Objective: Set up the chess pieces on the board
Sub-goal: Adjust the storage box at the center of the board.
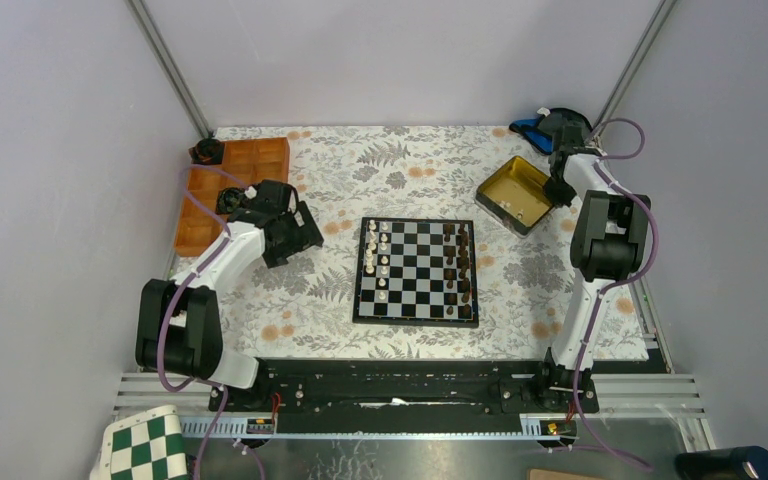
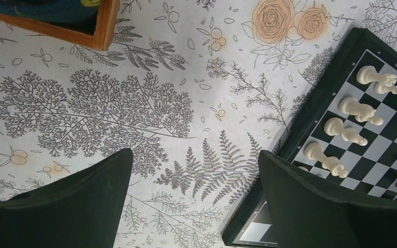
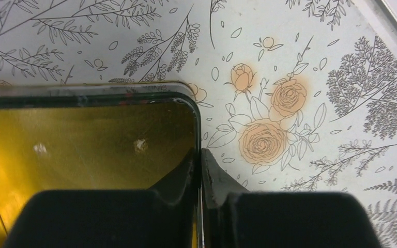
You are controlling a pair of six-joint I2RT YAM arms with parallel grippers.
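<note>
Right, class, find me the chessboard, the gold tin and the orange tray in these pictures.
chessboard [image 1: 418,272]: top view, bare squares in the board's middle.
gold tin [image 1: 516,185]: top view, bare inner floor.
orange tray [image 1: 258,158]: top view, a far compartment.

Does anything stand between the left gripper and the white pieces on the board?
Nothing visible does. Only bare floral cloth lies between the open left gripper and the frame of the board; the chess pieces stand just inside that frame.
</note>
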